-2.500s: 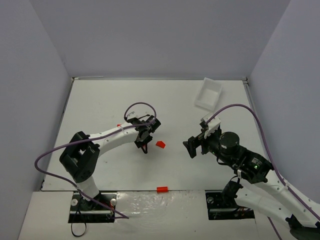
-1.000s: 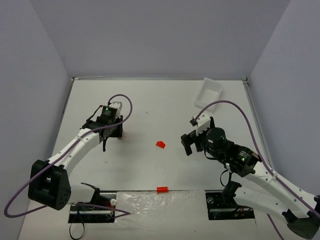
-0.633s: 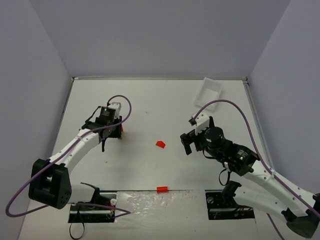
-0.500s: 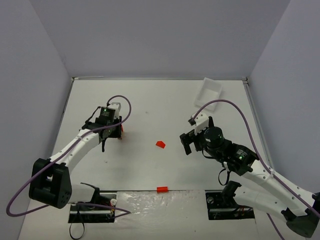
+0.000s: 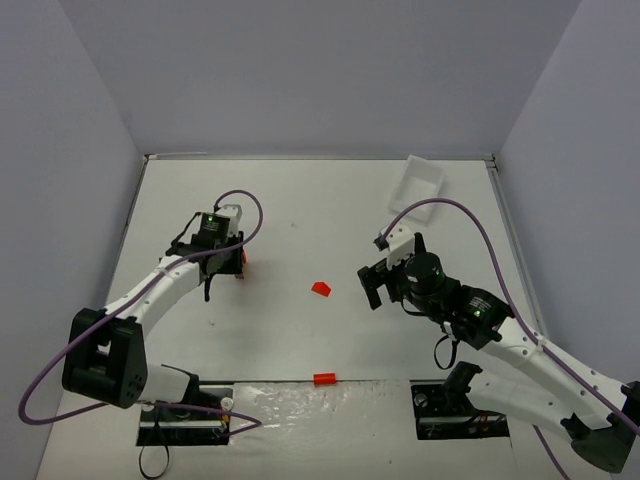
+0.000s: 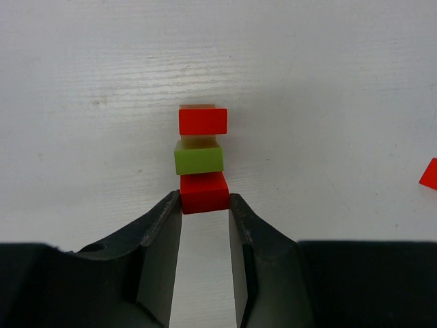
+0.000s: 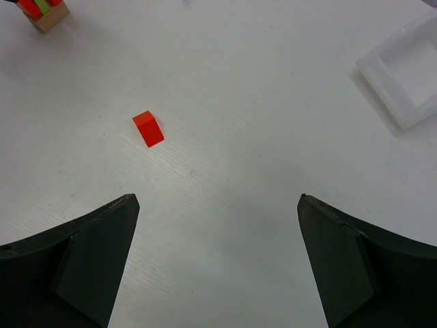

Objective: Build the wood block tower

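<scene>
The left gripper (image 6: 204,200) is pinching a small red wooden block (image 6: 203,193) atop the narrow red, lime and tan wood block tower (image 6: 199,156). The right gripper (image 7: 217,199), jaws wide, is hovering. Right of the tower, a loose red cube (image 5: 320,288) and a red bar (image 5: 323,379) are awaiting stacking.

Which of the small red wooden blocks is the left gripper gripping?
The small red wooden block beside the lime green block, pinched by the left gripper. The other red blocks stand clear of its fingers.
</scene>
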You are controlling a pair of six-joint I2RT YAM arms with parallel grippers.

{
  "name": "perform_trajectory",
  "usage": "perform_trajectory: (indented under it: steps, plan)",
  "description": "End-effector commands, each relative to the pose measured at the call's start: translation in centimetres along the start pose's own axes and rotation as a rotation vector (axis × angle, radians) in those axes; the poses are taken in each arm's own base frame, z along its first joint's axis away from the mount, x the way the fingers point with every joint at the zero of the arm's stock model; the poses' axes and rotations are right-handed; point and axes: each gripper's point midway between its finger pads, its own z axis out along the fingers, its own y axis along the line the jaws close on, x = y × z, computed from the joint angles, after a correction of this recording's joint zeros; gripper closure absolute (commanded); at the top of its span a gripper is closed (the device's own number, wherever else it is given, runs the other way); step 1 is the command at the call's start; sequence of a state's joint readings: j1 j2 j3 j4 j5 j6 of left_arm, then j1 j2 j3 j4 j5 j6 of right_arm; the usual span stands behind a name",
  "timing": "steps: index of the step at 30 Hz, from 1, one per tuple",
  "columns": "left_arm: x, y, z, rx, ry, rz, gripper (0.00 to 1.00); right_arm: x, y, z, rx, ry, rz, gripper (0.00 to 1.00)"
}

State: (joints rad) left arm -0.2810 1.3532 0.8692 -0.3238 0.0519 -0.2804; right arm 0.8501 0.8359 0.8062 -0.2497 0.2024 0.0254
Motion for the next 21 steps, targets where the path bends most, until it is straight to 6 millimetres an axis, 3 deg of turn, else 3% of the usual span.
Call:
perform_trajectory:
  steps: [1, 21]
  plan:
    - [-1.92, -0.06, 0.14, 0.016, -0.057, 0.014, 1.00, -3.62, -0.59, -0.24, 0.029, -0.100, 0.040, 0.00]
    - [-2.46, -0.49, 0.06, 0.056, -0.070, 0.010, 1.00, -3.51, -0.28, 0.17, 0.021, -0.091, 0.048, 0.00]
